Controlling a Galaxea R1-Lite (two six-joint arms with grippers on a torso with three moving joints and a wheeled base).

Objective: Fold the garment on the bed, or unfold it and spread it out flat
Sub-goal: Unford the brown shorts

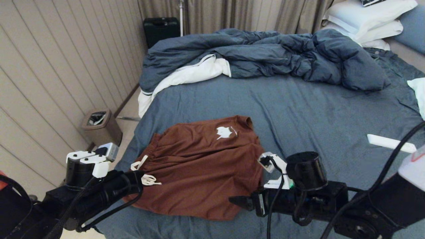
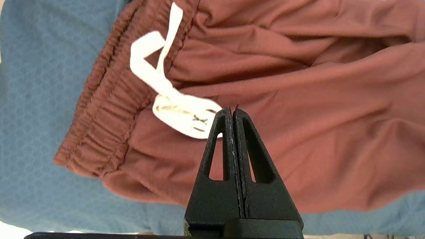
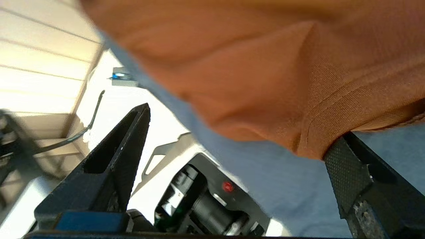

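The garment (image 1: 202,169), rust-brown shorts, lies mostly flat on the bed (image 1: 315,113) near its front edge. Its gathered waistband (image 2: 106,109) and white drawstring (image 1: 146,179) are at the left, and a white printed mark (image 1: 225,132) is on the far leg. My left gripper (image 1: 137,181) hovers over the waist end beside the drawstring (image 2: 172,103). This left gripper (image 2: 232,111) is shut with nothing held. My right gripper (image 1: 242,202) is at the garment's near right corner. In the right wrist view the gripper (image 3: 240,124) stands wide open, and the hem corner (image 3: 318,132) touches one finger (image 3: 352,169).
A rumpled dark blue duvet (image 1: 265,56) with white lining fills the far part of the bed, with white pillows (image 1: 365,20) at the back right. A white flat bar (image 1: 391,142) and a white cloth (image 1: 420,96) lie at the right. A bin (image 1: 99,126) stands on the floor by the panelled wall.
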